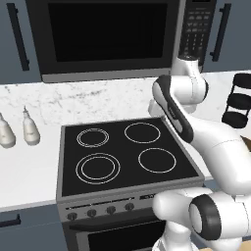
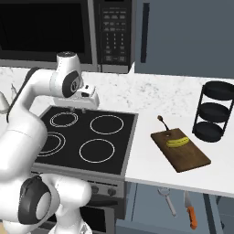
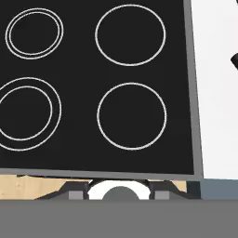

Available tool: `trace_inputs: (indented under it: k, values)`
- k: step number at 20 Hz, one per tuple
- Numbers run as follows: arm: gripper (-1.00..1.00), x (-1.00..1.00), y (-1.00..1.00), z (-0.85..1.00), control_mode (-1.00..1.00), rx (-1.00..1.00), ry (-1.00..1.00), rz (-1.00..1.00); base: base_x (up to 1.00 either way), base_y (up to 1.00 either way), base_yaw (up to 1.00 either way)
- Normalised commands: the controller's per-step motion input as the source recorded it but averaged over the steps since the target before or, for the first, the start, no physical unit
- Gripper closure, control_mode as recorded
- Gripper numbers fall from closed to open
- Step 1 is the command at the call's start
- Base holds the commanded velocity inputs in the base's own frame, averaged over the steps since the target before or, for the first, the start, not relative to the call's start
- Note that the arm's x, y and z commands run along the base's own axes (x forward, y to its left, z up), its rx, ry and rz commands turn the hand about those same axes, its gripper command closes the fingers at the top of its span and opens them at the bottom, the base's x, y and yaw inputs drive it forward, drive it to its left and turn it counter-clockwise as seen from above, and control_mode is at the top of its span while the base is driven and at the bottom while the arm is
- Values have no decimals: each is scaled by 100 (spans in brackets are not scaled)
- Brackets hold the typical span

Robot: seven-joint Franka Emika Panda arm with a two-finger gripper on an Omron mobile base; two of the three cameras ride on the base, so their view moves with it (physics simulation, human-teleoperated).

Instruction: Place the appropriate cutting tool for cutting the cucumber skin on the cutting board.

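Arm poised over stove, tool not yet fetched

The gripper [image 2: 77,109] hangs above the stove [image 2: 87,139], well apart from the cutting board [image 2: 183,154] where the cucumber [image 2: 178,142] lies (jaw spread cannot be told; nothing seen held). A peeler [image 2: 168,201] and knife [image 2: 191,211] sit low by the cabinets, likely awaiting pickup.

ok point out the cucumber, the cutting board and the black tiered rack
cucumber [image 2: 178,142], right base view, middle of its yellow-green body
cutting board [image 2: 188,160], right base view, bare wood near its front corner
black tiered rack [image 2: 211,131], right base view, bottom tier
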Motion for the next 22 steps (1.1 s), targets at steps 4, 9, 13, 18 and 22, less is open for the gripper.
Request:
trace_inputs:
  k: [4,9,13,18,22]
  values:
    - [-100,-14,-19,-13,-100,0,0,0,0,0,0]
    - [-100,-74,-77,-42,-100,1,-2,0,0,0,0]
    - [-100,-66,-93,-57,-100,4,0,-1,0,0,0]
    - [-100,-71,-100,-62,-100,5,1,-8,0,0,0]
    - [-100,-14,-99,-66,-100,2,5,-3,0,0,0]
